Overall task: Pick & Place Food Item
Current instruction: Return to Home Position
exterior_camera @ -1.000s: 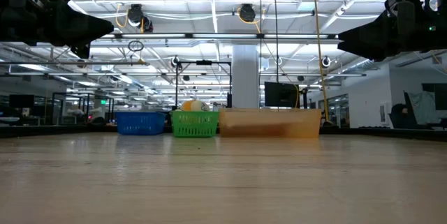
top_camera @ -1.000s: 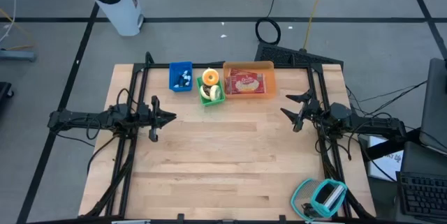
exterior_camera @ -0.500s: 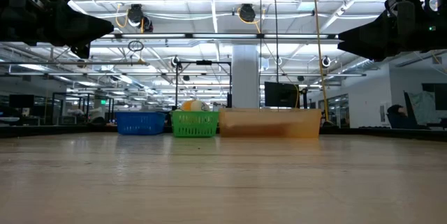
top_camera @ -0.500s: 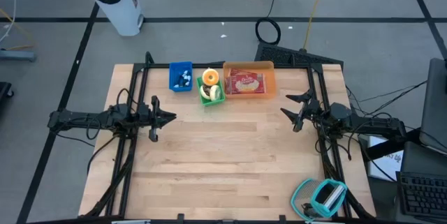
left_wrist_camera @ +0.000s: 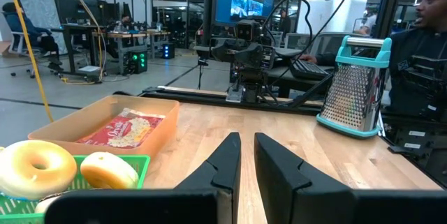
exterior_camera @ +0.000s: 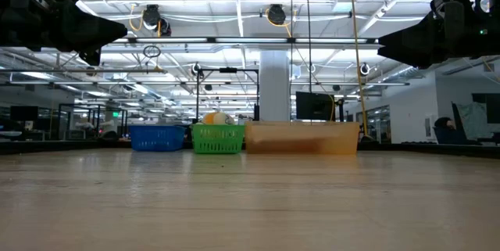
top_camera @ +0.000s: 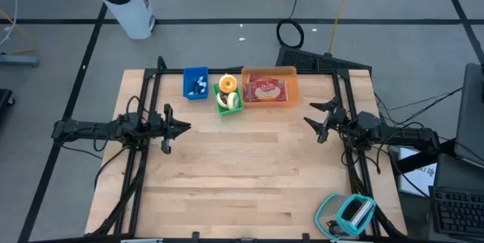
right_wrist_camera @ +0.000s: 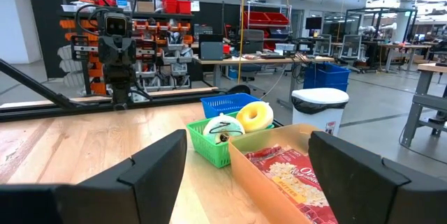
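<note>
A flat, glossy red popcorn bag (top_camera: 266, 88) is seen lying face up inside a rectangular, smooth-walled orange plastic bin (top_camera: 268, 104) at the far edge of a pale wooden plank table (top_camera: 242, 175). Just beside the bin, a green plastic mesh basket (top_camera: 240, 107) is set, in which a round yellow-glazed ring donut (top_camera: 228, 85) and other rounded pastries are held. Next in the row, a blue plastic mesh basket (top_camera: 186, 84) is placed; its small contents cannot be made out. Near the table's front right corner, a perforated metal box grater with a teal handle and base (top_camera: 352, 213) is stood upright.

The left gripper (top_camera: 180, 128) is held above the table's left side, well apart from the baskets. Its two dark, wedge-shaped fingers (left_wrist_camera: 227, 161) are brought almost together with only a thin slit between them, and nothing is gripped.

The right gripper (top_camera: 316, 116) is held above the right side, near the orange plastic bin but not touching it. Its blunt dark fingers (right_wrist_camera: 150, 175) are spread wide, and nothing is gripped.

Against the frames of a second and half a second earlier, no difference is found: both arms, the bag and all three containers are seen in the same places.
</note>
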Controlling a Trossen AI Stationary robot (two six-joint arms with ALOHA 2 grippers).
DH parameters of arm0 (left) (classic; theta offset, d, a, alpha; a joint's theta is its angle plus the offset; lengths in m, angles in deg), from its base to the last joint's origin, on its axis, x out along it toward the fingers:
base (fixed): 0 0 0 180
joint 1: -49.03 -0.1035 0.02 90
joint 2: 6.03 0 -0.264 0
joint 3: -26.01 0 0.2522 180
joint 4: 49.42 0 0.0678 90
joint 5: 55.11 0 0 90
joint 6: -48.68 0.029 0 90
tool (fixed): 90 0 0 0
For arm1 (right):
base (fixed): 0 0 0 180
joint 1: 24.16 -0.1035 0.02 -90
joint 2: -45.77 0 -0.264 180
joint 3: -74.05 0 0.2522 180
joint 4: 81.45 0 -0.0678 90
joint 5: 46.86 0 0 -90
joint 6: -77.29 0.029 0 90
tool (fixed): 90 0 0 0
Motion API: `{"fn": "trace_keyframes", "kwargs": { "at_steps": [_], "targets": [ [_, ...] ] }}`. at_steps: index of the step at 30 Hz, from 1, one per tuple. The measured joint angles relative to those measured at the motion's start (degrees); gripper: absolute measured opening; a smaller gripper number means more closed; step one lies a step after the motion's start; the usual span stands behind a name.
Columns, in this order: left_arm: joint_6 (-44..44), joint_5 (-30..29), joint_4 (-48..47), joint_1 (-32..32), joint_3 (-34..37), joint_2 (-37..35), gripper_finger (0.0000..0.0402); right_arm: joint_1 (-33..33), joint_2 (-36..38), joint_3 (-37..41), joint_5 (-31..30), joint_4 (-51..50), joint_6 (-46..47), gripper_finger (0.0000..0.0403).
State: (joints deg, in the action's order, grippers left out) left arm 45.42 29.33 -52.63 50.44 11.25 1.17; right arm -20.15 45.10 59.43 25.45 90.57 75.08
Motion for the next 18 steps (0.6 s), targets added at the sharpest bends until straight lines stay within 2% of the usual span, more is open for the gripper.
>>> {"fn": "trace_keyframes", "kwargs": {
  "at_steps": [18],
  "targets": [
    [0.0, 0.0, 0.0, 0.0, 0.0, 0.0, 0.0042, 0.0, 0.0, 0.0, 0.0, 0.0, 0.0, 0.0290]
  ]
}}
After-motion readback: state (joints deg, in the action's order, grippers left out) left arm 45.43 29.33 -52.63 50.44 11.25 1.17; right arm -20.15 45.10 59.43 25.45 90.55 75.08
